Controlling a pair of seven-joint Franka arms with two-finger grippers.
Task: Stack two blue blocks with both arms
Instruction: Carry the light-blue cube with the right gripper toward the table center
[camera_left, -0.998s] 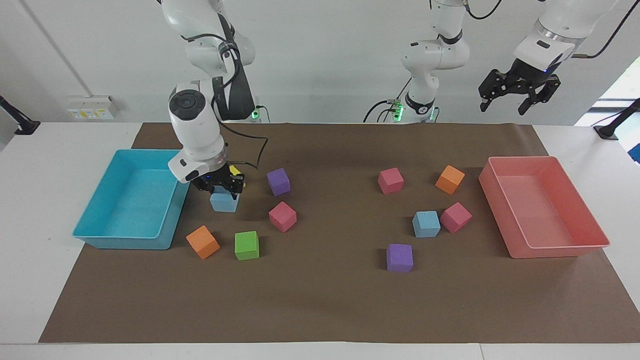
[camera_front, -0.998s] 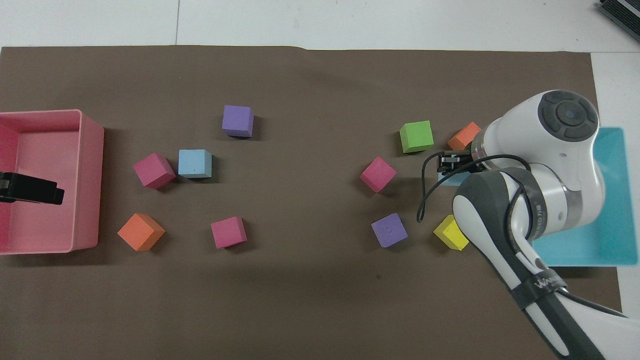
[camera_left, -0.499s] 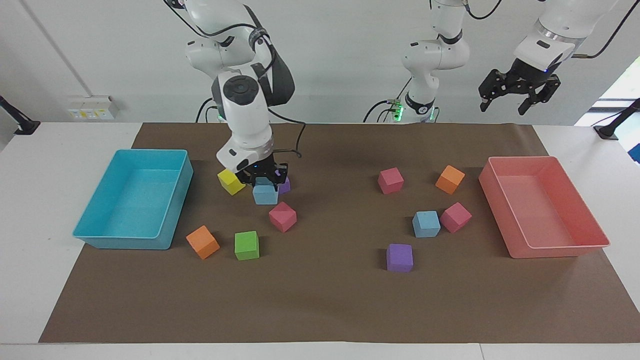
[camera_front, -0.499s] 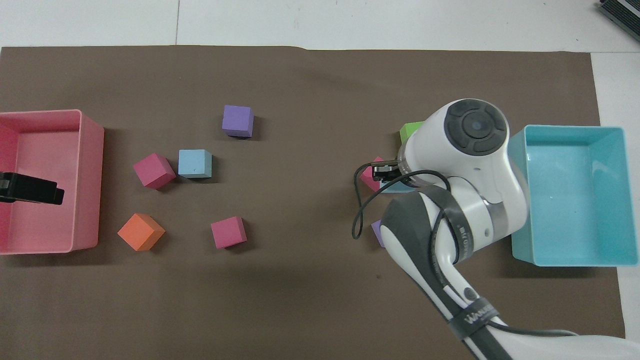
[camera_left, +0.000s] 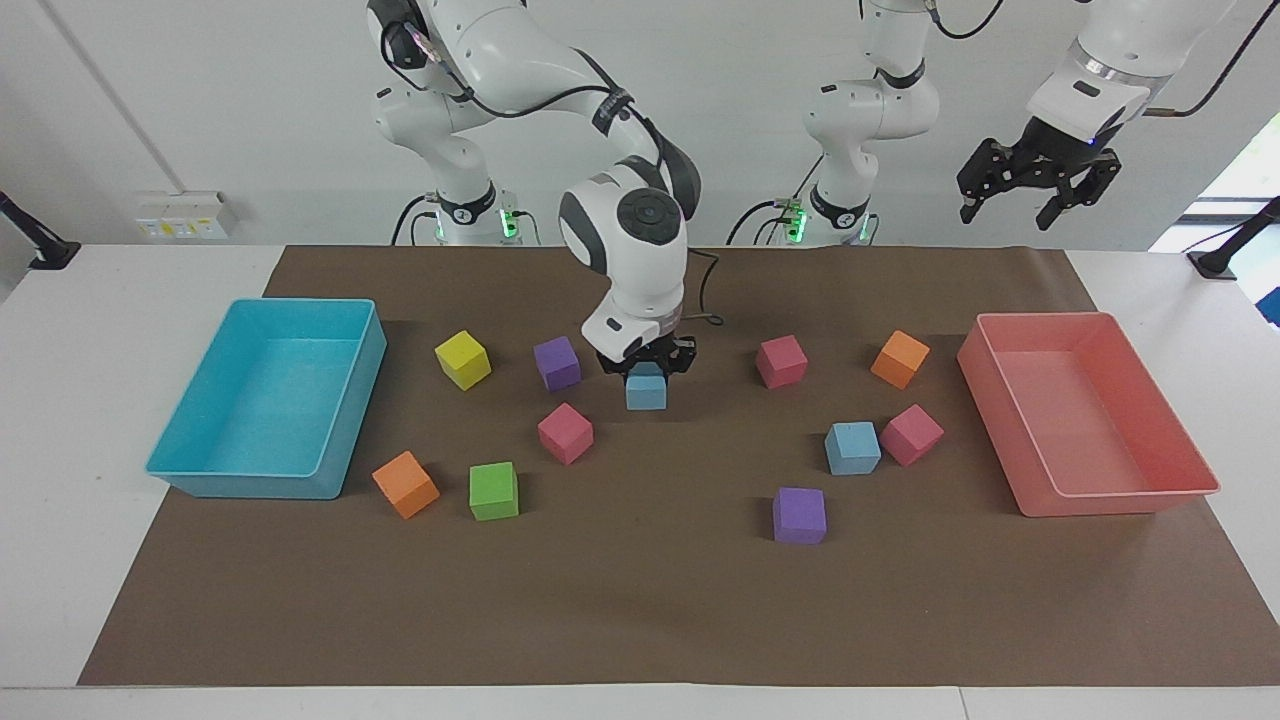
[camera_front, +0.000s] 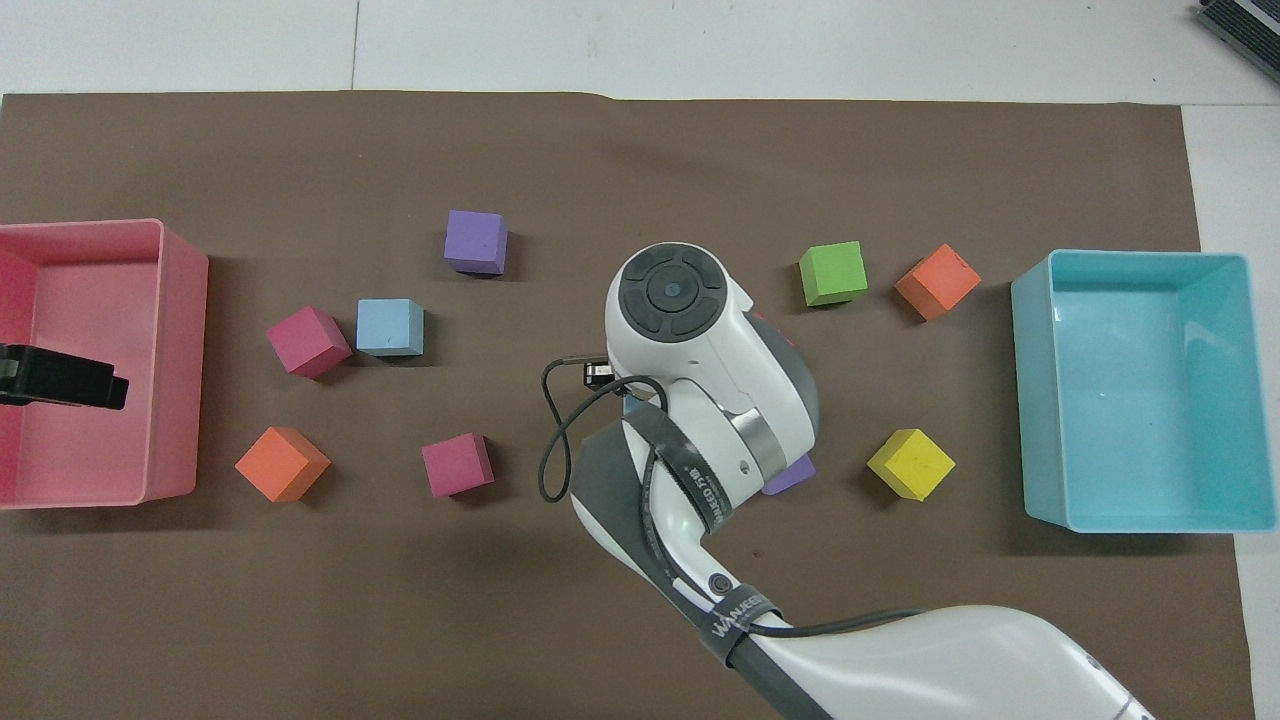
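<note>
The right arm is bending down over the middle of the brown mat, its right gripper (camera_left: 647, 362) pointing straight down and clamped on a blue block (camera_left: 646, 388) held square and level above the mat, while the left gripper (camera_left: 1035, 190) is hanging high over the left arm's end of the table with fingers spread apart. The facing view is showing this grip, whereas overhead the arm's wrist is hiding the held block. The second blue block (camera_left: 852, 447) is lying flat on the mat, touching a pink cube (camera_left: 911, 434).
</note>
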